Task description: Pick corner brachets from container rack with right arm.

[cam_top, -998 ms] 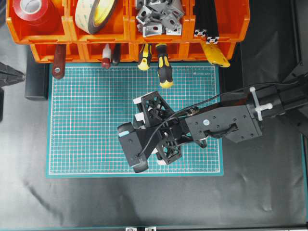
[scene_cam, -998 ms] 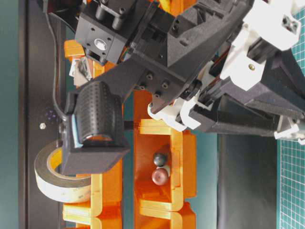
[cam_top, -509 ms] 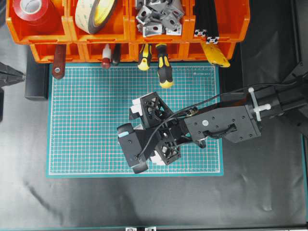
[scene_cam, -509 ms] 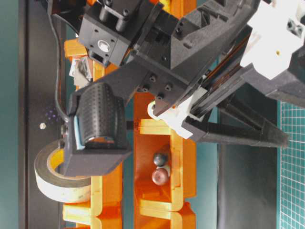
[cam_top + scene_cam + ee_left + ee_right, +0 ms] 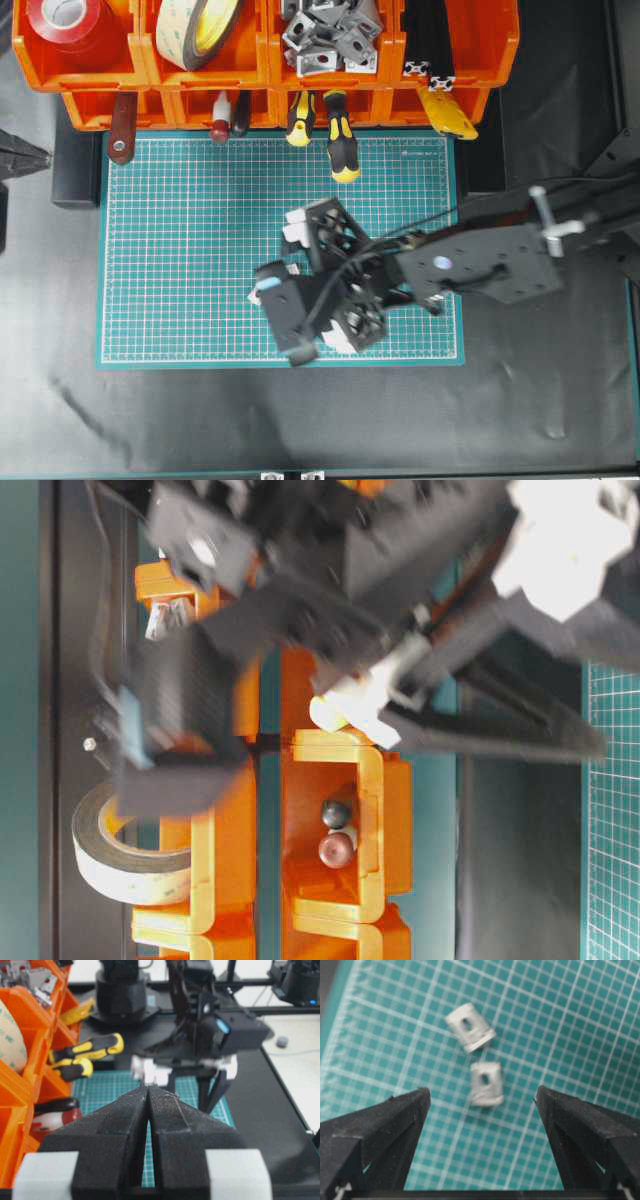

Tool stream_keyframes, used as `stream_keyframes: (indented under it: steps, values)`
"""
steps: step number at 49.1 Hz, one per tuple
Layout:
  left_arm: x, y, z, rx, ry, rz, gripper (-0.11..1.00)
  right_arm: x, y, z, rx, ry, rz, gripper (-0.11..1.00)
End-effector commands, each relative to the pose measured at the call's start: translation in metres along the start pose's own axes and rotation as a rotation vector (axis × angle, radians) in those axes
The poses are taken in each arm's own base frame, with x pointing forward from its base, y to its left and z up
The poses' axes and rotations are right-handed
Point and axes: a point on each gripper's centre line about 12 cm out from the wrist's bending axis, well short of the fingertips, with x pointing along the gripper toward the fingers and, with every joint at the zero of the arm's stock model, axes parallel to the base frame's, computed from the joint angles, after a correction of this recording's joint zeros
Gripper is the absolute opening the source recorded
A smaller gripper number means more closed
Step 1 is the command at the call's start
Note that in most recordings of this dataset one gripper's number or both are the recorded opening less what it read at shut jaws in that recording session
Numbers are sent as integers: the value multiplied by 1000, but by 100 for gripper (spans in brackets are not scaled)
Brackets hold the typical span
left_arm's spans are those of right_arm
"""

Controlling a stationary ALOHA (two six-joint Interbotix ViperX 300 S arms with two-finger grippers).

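Observation:
Two small silver-grey corner brachets (image 5: 470, 1026) (image 5: 486, 1083) lie loose on the green cutting mat (image 5: 560, 1020). My right gripper (image 5: 481, 1094) hangs open just above them, with the nearer one lying ahead of the gap between its fingers and nothing gripped. From overhead, the right gripper (image 5: 320, 282) is over the mat's lower middle and partly hides both pieces. A heap of corner brachets (image 5: 325, 35) fills one upper bin of the orange container rack (image 5: 250, 72). At the left edge my left gripper (image 5: 149, 1088) is shut and empty.
The rack's other bins hold a red tape roll (image 5: 62, 20), a beige tape roll (image 5: 200, 25) and black extrusion bars (image 5: 430, 40). Yellow-handled screwdrivers (image 5: 340, 140) and other tool handles stick out over the mat's far edge. Dark table surrounds the mat.
The right gripper's jaws have spread wide apart. The right arm has shifted slightly toward the front right and is blurred with motion now. The left arm has not moved.

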Motion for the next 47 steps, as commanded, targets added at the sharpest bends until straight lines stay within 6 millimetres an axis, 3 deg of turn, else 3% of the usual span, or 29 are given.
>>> stream_keyframes:
  steps: [1,16,26,47]
  values:
    - [-1,1,12,1,-23,4,1,-34,7,8,16,-72,5,82]
    - [-3,0,11,2,-15,-2,1,-105,18,0,133,-212,36,82]
    - [-5,0,13,1,-22,-2,1,-154,12,-13,154,-321,40,82]
    - [-6,-1,11,3,-3,-2,0,-247,-3,-69,197,-604,37,82]
